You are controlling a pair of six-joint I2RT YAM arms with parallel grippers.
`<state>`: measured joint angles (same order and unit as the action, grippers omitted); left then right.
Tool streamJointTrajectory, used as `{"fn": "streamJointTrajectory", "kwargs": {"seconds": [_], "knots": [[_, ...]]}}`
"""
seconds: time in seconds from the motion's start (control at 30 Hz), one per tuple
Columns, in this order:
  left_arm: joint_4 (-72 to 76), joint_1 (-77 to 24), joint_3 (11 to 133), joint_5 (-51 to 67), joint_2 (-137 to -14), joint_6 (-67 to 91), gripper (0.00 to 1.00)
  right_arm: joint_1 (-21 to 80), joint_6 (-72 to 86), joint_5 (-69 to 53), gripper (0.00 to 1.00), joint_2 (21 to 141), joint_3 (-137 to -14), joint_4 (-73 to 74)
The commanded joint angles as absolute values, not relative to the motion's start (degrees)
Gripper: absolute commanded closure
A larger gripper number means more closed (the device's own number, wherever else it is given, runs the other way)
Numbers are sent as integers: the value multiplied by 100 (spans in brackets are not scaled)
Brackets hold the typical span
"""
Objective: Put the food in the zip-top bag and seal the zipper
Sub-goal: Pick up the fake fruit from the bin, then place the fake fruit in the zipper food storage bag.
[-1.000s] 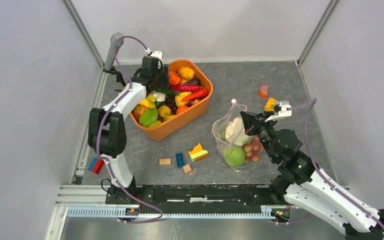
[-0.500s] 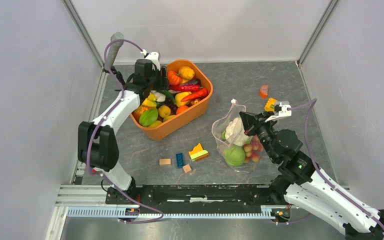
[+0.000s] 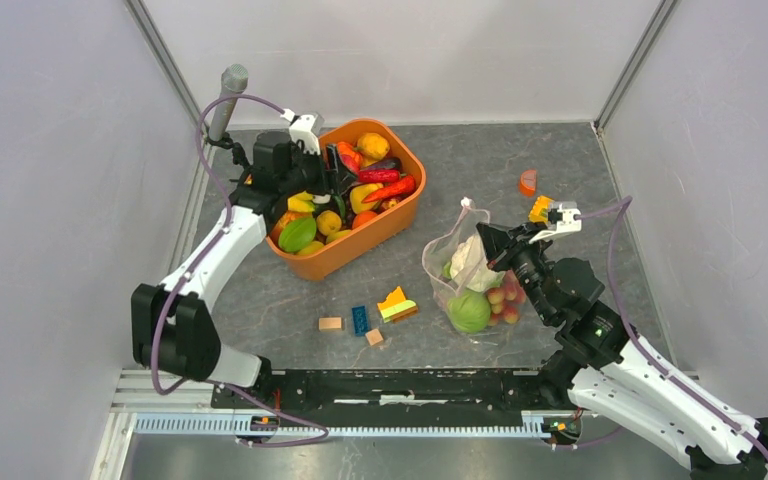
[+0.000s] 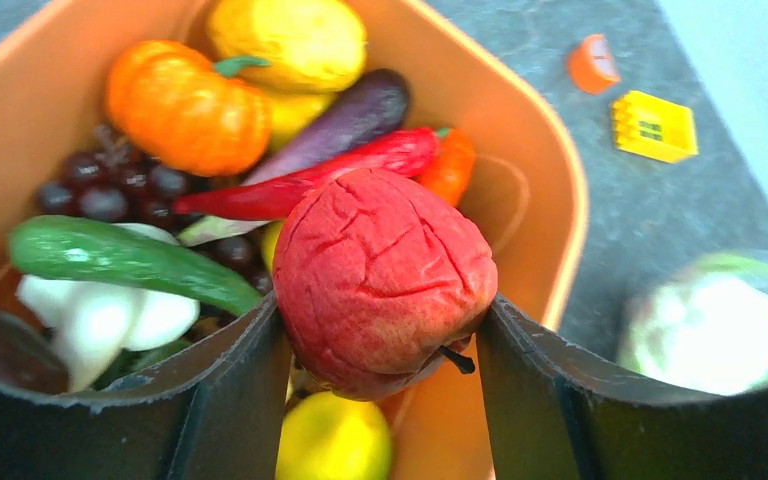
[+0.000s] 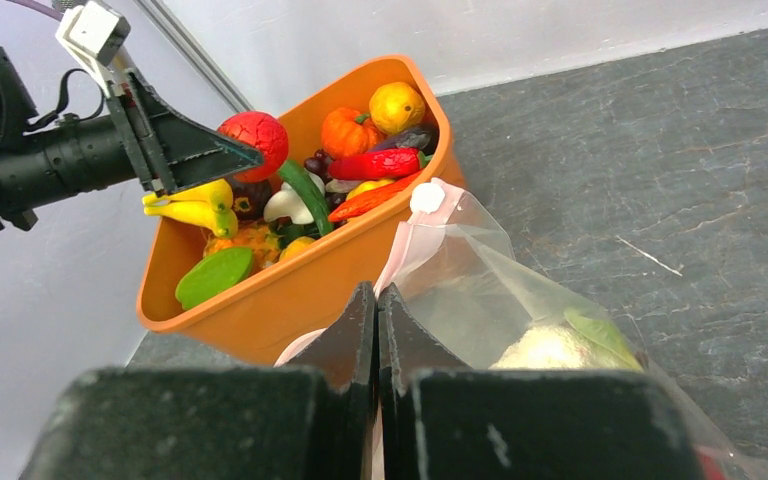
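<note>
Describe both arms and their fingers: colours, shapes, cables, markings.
The left arm and right arm have white shells between black joints. A lilac cable loops along each to a small white block at the wrist. The fingers are matte black, flat and tapering. A small green light shows on a right-arm joint.

Two white-and-black arms, each gripper closed on something.
The left arm (image 3: 222,240) reaches from its base up the left side, elbow low near the rail. Its black two-finger left gripper (image 4: 380,300) is held level, jaws partly apart and clamping a round, cracked red plastic toy tomato (image 4: 385,270) between them. The right arm (image 3: 650,385) leans in from the right corner, its black right gripper (image 5: 376,295) pinched tight on the pale pink edge of the clear, crinkly zip-top bag (image 5: 500,290).
</note>
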<state>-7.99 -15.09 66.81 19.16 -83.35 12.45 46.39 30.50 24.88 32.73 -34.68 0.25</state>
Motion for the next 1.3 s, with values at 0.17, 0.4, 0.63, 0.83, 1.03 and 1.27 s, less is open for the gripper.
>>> {"fn": "streamJointTrajectory", "kwargs": {"seconds": [0.17,0.4,0.63,0.83,1.03,1.27], "knots": [[-335,-2271,6598,3381,-7159,1637,62,4651,3181,2231,100,3429,-3524,-568],[-535,-3253,6688,3975,-6951,1038,61,4652,3220,2182,100,3415,-3501,-650],[-710,-4313,7024,3939,-7363,712,62,4649,3365,2041,100,3328,-3428,-814],[-940,-4593,7078,4039,-7499,488,63,4650,3370,2112,100,3279,-3438,-686],[-1198,-4720,7103,4141,-7826,387,62,4649,3367,2076,100,3295,-3442,-765],[-1650,-4804,7524,3849,-8401,286,62,4648,3302,2072,100,3306,-3506,-747]]}}
